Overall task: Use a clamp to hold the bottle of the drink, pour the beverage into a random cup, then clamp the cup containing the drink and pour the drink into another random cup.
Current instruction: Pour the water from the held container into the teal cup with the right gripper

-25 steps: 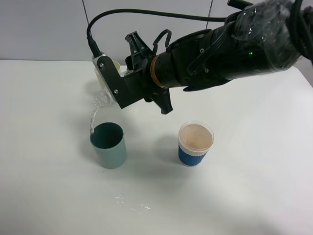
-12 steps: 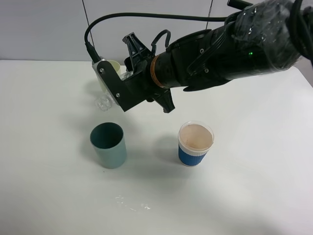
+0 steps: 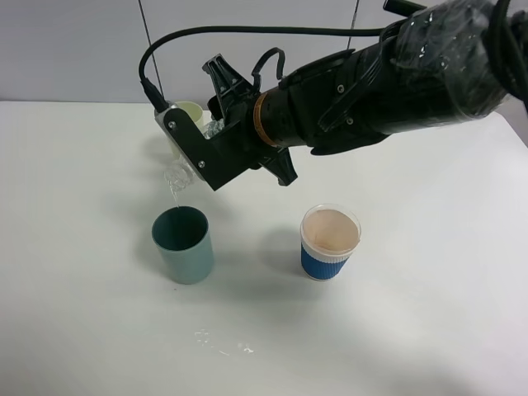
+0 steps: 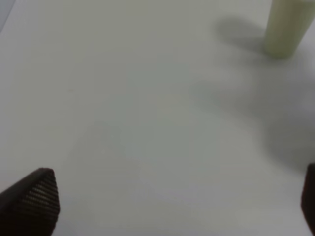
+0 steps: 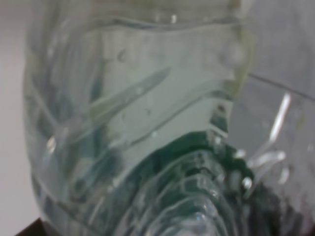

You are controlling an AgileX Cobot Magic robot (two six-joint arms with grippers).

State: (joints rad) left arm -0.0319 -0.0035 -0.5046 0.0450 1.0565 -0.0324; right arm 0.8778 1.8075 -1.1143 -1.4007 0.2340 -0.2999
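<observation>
Bottle (image 3: 175, 174) mostly behind the jaws

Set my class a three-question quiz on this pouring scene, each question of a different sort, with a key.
1. True or false: the bottle is tilted above the teal cup.
2. In the high view, which cup is partly hidden behind the arm? A blue cup, B yellow-green cup, C teal cup.
3. Fill in: the left jaws stand ___.
Key: 1 true; 2 B; 3 open.
</observation>
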